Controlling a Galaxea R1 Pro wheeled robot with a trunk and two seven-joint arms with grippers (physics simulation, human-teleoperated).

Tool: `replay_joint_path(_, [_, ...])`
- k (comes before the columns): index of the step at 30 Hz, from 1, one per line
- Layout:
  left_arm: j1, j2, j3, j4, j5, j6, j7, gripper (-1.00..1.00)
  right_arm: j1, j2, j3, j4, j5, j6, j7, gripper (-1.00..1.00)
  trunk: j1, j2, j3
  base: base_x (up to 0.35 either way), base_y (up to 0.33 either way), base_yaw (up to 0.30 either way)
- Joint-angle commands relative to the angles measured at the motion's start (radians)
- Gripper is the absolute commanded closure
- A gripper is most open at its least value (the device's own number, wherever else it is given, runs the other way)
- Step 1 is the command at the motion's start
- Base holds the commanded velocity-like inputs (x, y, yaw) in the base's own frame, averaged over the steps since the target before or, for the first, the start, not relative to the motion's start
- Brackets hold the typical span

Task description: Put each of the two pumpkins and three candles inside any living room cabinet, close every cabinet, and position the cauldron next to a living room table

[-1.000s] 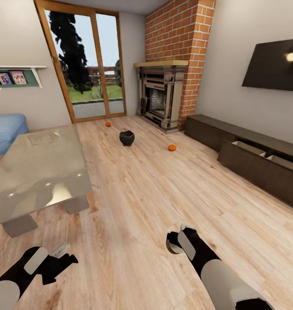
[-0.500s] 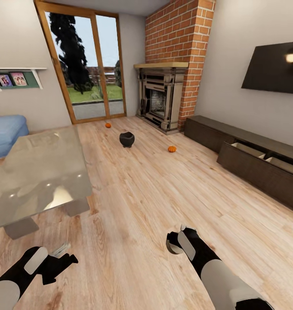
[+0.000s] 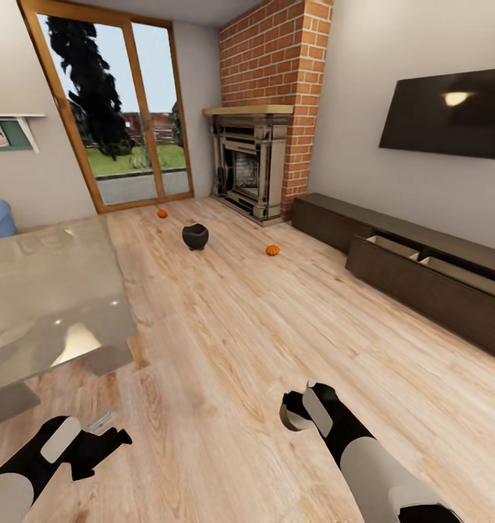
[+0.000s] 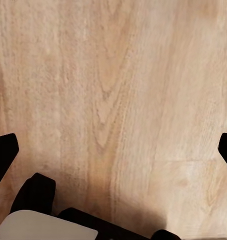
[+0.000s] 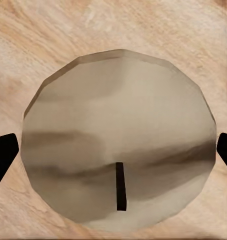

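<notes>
Grey-beige wax sits between the black fingertips of the right gripper (image 5: 113, 150): the right wrist view looks straight down on a candle (image 5: 118, 145), its rounded top and short dark wick facing the camera, the two fingertips at its sides. In the head view the right gripper (image 3: 294, 410) hangs low over the wooden floor (image 3: 276, 327) with that candle (image 3: 289, 415) clasped at its tip as a pale curved edge. The left gripper (image 3: 105, 439) is held out over the floor near the corner of the glass-topped table (image 3: 51, 305); in the left wrist view the left gripper (image 4: 113, 150) has its fingertips spread wide with nothing but floorboards (image 4: 113, 100) between them. Farther off, the black cauldron (image 3: 195, 236) stands on the floor, well apart from the table. One pumpkin (image 3: 272, 250) lies beside it toward the cabinet, the other pumpkin (image 3: 162, 213) lies beyond it near the glass doors (image 3: 120, 123). The brick fireplace (image 3: 251, 160) fills the far corner. Along the right wall runs the long dark cabinet (image 3: 421, 283), its drawers pulled out and showing pale interiors, under a wall-mounted television (image 3: 443, 116).
</notes>
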Motion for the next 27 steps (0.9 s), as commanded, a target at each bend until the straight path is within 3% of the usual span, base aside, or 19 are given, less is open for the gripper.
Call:
replay_joint_path(1, [0.0,0.0,0.0,0.0,0.0,0.0,0.0,-1.0,0.0,0.0,0.0,0.0,0.001,0.003,0.0,1.0,0.0,0.0,0.0,0.0,0.0,-0.28])
replay_joint_path(13, [0.0,0.0,0.0,0.0,0.0,0.0,0.001,-1.0,0.0,0.0,-0.027,-0.001,0.001,0.01,0.002,1.0,-0.046,0.084,0.038,0.0,0.0,-0.28])
replay_joint_path(27, [0.0,0.0,0.0,0.0,0.0,0.0,0.001,-1.0,0.0,-0.002,-0.029,-0.001,0.001,0.013,0.003,1.0,-0.1,0.182,0.081,0.0,0.0,-0.281])
